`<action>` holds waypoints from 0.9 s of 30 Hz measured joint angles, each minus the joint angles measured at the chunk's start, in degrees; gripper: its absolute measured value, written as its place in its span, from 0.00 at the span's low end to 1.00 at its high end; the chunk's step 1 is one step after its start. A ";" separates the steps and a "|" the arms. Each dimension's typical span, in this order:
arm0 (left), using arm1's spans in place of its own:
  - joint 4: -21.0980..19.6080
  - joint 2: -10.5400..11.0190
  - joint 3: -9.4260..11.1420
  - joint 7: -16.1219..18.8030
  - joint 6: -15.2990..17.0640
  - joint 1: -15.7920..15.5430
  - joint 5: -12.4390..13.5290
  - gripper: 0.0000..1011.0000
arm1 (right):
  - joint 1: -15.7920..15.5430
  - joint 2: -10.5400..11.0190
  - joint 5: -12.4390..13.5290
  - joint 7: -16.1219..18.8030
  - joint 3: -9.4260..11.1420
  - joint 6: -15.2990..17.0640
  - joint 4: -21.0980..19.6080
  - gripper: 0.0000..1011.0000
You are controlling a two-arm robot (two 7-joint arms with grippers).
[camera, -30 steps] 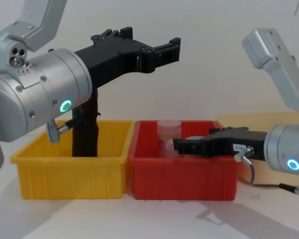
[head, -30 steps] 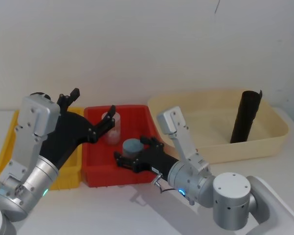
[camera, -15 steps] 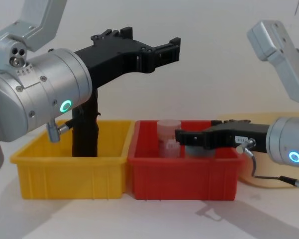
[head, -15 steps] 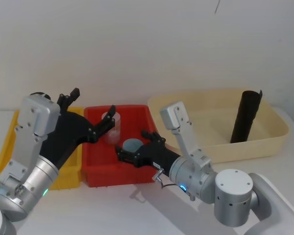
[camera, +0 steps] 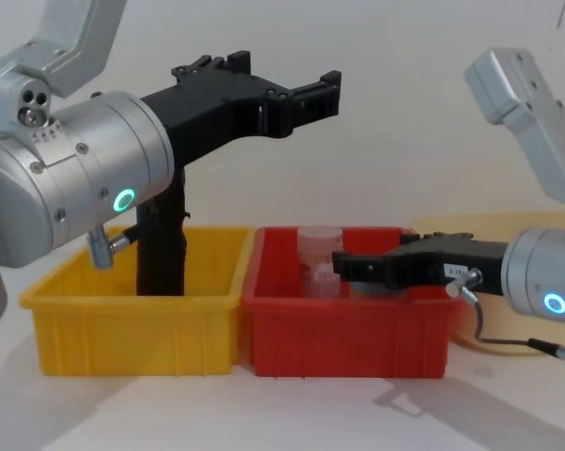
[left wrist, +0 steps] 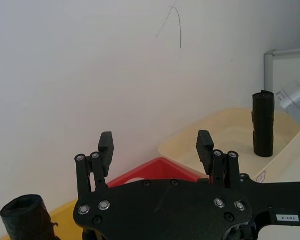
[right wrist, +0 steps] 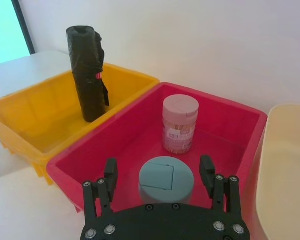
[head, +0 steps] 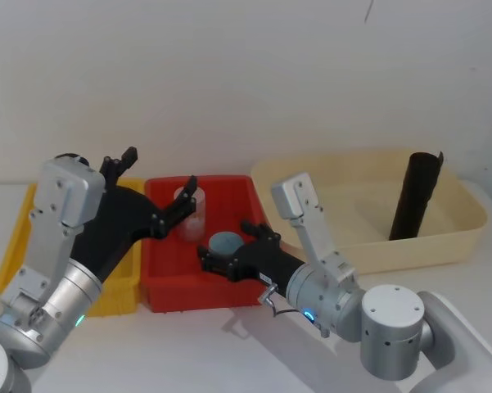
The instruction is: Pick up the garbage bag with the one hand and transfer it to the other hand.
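Three bins sit side by side on the white table (head: pixel 188 344): a yellow bin (camera: pixel 132 324) toward the table's left edge, a red bin (camera: pixel 343 329) in the middle touching it, and a wide cream tub (head: pixel 368 209) toward the right edge. The garbage bag (head: pixel 413 196), a smooth black roll, stands nearly upright in the cream tub's right part, toward its near side and clear of the back wall, well apart from both arms. A second black roll (right wrist: pixel 87 75), wrinkled and with a small side nub, stands upright in the yellow bin. Left end effector (head: pixel 155 184) hangs raised above the seam between the yellow and red bins, fingers spread wide, nothing between them. Right end effector (right wrist: pixel 158 176) sits low over the red bin's near side, fingers likewise spread wide, with a grey-blue round lid (right wrist: pixel 165 179) lying between and just beyond its fingertips; whether the fingers touch it cannot be told. A clear jar (right wrist: pixel 179 124) with a pale cap stands upright farther back in the red bin. Ring lights glow on both wrists.
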 joint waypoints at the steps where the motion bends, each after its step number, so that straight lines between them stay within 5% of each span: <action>1: 0.00 0.00 0.00 0.00 0.00 0.00 0.00 0.99 | 0.12 -0.04 -0.03 -0.01 -0.01 -0.07 0.32 0.99; 18: 0.00 0.00 0.00 0.00 0.00 0.00 0.00 0.99 | 1.10 -0.04 -0.38 0.79 -0.37 -0.62 2.30 0.99; 27: 0.00 0.00 0.00 0.00 0.00 0.00 0.00 0.99 | 1.48 0.39 -0.38 1.53 -0.87 -0.47 2.57 0.82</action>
